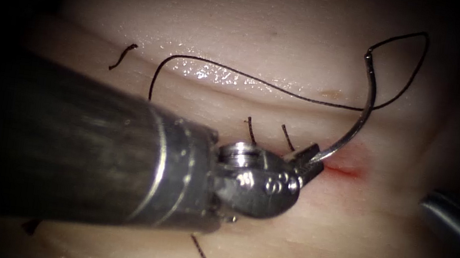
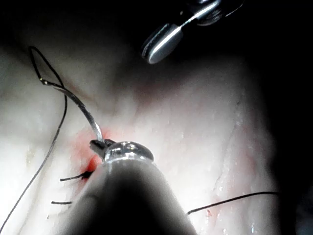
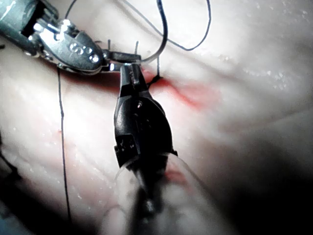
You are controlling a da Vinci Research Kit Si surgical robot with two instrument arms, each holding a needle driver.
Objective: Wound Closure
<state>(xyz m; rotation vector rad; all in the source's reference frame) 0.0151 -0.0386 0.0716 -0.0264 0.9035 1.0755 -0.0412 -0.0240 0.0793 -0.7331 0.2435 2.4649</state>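
Left pincer [image 1: 308,157] grips the needle [image 1: 362,114] near its tip at the cut [image 1: 346,171]; the needle arcs upward, swaged end toward the tissue's [image 1: 314,27] far edge. Right pincer's [image 3: 131,78] state: cannot tell.

Left tool [image 2: 98,145] gripping the needle [image 2: 78,105]
Needle is arching up off the reddened tissue [image 2: 205,147], thread [image 2: 46,147] trailing from its far end.

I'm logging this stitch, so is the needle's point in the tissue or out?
Out. The left pincer grips the needle near its point, which is out of the tissue above the red fluid.
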